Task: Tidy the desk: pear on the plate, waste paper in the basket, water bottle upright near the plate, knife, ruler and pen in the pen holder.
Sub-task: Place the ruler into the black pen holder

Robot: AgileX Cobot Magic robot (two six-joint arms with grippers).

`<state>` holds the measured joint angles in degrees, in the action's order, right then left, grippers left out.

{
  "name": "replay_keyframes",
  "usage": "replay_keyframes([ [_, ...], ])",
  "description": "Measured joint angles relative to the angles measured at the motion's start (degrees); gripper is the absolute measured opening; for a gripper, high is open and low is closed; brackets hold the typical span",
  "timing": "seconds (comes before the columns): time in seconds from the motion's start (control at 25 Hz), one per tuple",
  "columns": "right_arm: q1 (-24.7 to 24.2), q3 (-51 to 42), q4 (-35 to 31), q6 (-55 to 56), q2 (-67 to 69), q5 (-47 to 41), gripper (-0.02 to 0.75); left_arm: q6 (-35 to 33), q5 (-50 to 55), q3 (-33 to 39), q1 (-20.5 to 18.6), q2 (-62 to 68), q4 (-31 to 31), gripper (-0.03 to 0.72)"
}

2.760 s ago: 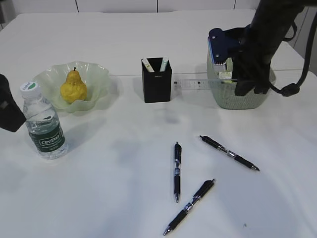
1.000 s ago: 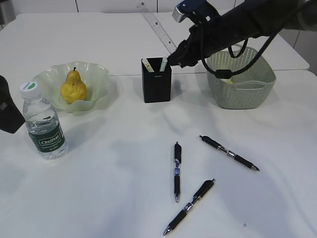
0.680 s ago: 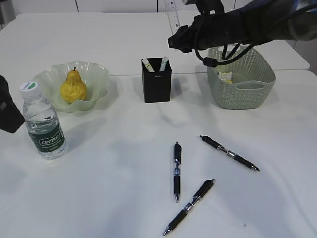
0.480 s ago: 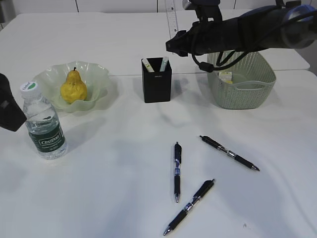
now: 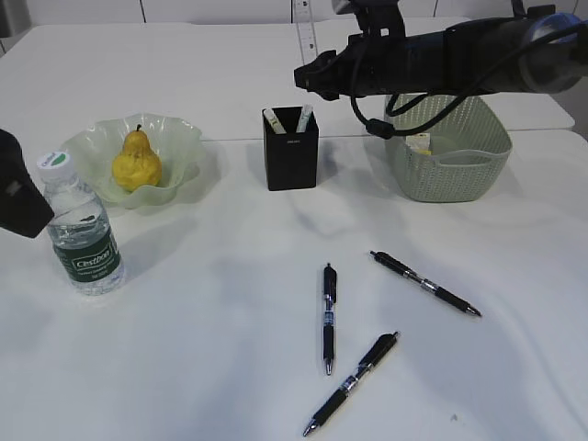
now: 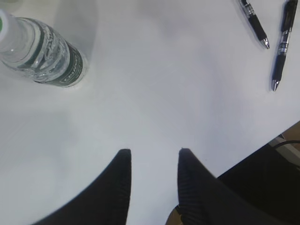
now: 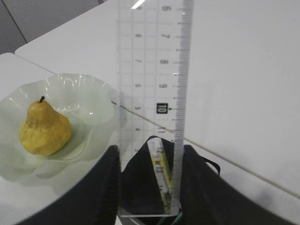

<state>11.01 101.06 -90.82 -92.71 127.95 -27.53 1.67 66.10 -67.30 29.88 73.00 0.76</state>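
My right gripper [image 5: 306,79] is shut on the clear ruler [image 5: 304,20], which stands upright above the black pen holder [image 5: 291,152]. In the right wrist view the ruler [image 7: 150,89] sits between the fingers [image 7: 108,180], its lower end over the holder's [image 7: 138,183] mouth. Two pale handles stick out of the holder; one may be the knife [image 5: 273,120]. The pear [image 5: 137,161] lies on the green plate [image 5: 179,138], and the water bottle [image 5: 83,231] stands upright beside it. Waste paper [image 5: 419,142] lies in the basket [image 5: 450,170]. My left gripper [image 6: 152,152] hangs open over bare desk.
Three black pens [image 5: 328,317] [image 5: 425,283] [image 5: 352,383] lie on the front half of the desk. The left wrist view shows the bottle [image 6: 42,58], two pens [image 6: 255,23] [image 6: 283,42] and the desk's edge at lower right.
My right arm has carried the ruler from beside the basket leftwards, turned it upright and brought it over the pen holder. The left arm has barely moved.
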Motion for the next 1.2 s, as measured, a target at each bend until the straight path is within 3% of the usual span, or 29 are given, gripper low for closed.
replay_keyframes([
  [0.28,0.00,0.00,5.94,-7.10,0.00,-2.69,0.301,0.00,-0.83,0.00,0.00,0.00,0.00,0.229],
  [0.52,1.32,0.00,6.53,-11.31,0.00,-0.44,0.301,0.00,-0.97,0.00,0.00,0.00,0.00,0.230],
  [0.68,2.76,0.00,1.88,-16.26,0.00,2.10,0.301,0.00,-0.97,0.00,0.00,0.00,0.00,0.230],
  [0.76,3.54,0.14,-6.25,-22.47,0.92,3.04,0.301,0.00,-0.97,0.00,0.00,0.00,0.00,0.230],
  [0.88,3.80,0.25,-11.09,-25.62,2.76,4.07,0.301,0.00,-1.01,0.00,0.00,0.00,0.00,0.229],
  [1.2,3.80,0.62,-12.32,-28.90,4.29,4.51,0.301,0.00,-1.35,0.00,0.00,0.00,0.00,0.229],
])
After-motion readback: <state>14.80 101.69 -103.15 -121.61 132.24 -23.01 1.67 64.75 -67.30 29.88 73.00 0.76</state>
